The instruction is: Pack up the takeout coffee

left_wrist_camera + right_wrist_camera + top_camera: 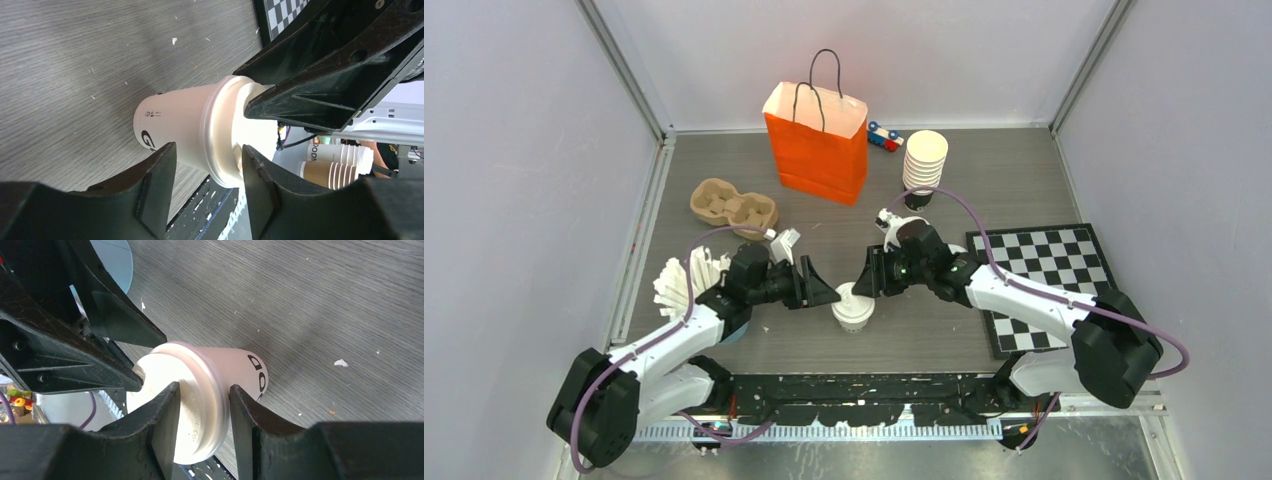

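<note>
One takeout coffee cup [852, 316], white with a white lid [848, 296], stands on the table between both arms. It also shows in the left wrist view [172, 120] and the right wrist view [242, 371]. My left gripper [829, 296] is open at the cup's left; its jaws straddle the lid rim [220, 135] with a gap. My right gripper [867, 281] comes in from the right and is part open, its jaws straddling the lid [200, 410] rim with a gap. No other lidded cup is in view.
An orange paper bag [819, 150] stands open at the back. A cardboard cup carrier [732, 207] lies at the left, a stack of lidless cups [924, 162] and a toy car [884, 137] at the back right, and a checkerboard [1049, 285] at the right. White paper sticks [686, 280] are beside the left arm.
</note>
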You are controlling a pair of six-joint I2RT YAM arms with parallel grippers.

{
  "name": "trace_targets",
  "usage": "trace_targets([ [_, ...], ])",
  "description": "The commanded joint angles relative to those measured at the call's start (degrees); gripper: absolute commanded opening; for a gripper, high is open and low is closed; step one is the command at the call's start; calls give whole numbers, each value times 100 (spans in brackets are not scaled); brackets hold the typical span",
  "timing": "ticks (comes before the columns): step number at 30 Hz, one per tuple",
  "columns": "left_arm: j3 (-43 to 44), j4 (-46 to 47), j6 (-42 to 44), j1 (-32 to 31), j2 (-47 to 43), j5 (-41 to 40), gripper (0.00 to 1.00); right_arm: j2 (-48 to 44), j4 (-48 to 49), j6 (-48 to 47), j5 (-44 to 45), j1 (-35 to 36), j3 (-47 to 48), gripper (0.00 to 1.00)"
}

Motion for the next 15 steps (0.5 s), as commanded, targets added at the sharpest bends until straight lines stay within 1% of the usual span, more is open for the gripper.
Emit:
trace_targets([
  [1, 127, 251, 55, -30, 119, 308, 55, 198, -801, -296, -86, -83, 163, 45],
  [3, 271, 195, 171, -31, 251, 291, 57, 238, -949, -371, -138, -117, 330, 45],
  [6, 453, 132, 278, -32, 480, 313, 57, 289, -1064, -437, -201, -139, 449, 45],
  [9, 484, 141, 290, -33, 628, 273, 54, 292, -1106, -405, -249, -164, 522, 47],
  [12, 447, 74, 328, -38, 684, 173, 51, 226, -1261, -266, -260, -207, 672, 52],
  [15, 430, -115, 426, -39, 692, 99, 47, 36, -1488, -75, -242, -239, 780, 61],
])
